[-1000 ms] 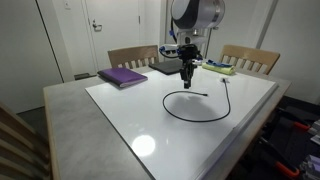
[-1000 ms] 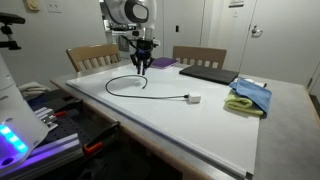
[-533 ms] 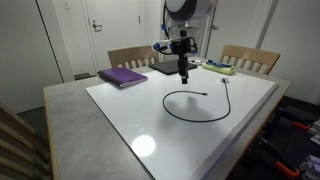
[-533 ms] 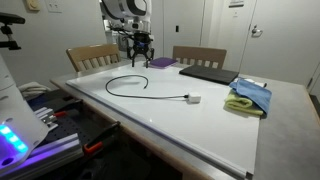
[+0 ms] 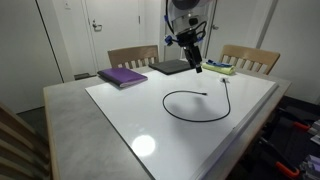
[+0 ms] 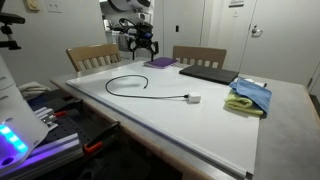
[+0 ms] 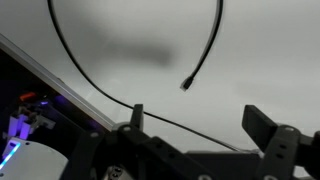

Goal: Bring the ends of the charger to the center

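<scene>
The charger (image 5: 178,112) is a thin black cable lying in a loop on the white board (image 5: 120,120), and it also shows in an exterior view (image 6: 118,82). One end (image 5: 205,95) points into the loop near the board's middle. The other end (image 5: 226,82) lies further right; it carries a small white block (image 6: 193,98). My gripper (image 5: 196,63) hangs open well above the board and touches nothing; it is also seen at the back of the table (image 6: 140,50). In the wrist view a plug tip (image 7: 186,84) lies on the board beyond my empty gripper (image 7: 200,125).
A purple book (image 5: 122,76) and a dark laptop (image 5: 170,67) lie at the back of the table. Blue and yellow cloths (image 6: 248,97) sit beside the board. Two wooden chairs (image 5: 132,56) stand behind the table.
My gripper has opened and risen from the cable end up and away toward the back. The cable end stays on the board inside the loop.
</scene>
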`<state>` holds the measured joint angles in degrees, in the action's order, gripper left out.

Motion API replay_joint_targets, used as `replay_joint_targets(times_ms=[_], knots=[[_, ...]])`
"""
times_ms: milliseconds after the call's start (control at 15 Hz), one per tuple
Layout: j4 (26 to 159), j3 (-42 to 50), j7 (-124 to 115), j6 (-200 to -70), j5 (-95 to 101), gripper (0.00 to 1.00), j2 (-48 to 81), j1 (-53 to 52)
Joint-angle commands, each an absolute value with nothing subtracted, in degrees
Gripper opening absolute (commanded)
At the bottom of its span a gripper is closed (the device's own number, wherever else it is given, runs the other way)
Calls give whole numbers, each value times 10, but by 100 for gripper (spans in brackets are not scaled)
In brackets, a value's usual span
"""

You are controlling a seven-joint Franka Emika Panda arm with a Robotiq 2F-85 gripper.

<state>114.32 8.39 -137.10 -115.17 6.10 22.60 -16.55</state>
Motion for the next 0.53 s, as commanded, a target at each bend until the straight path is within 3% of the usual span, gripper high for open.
replay_joint_targets(times_ms=[0,467], knots=[[1141,57,-1377,-1148,72,100,225,-140],[1165,48,-1304,-1159,148,100,216,-138]])
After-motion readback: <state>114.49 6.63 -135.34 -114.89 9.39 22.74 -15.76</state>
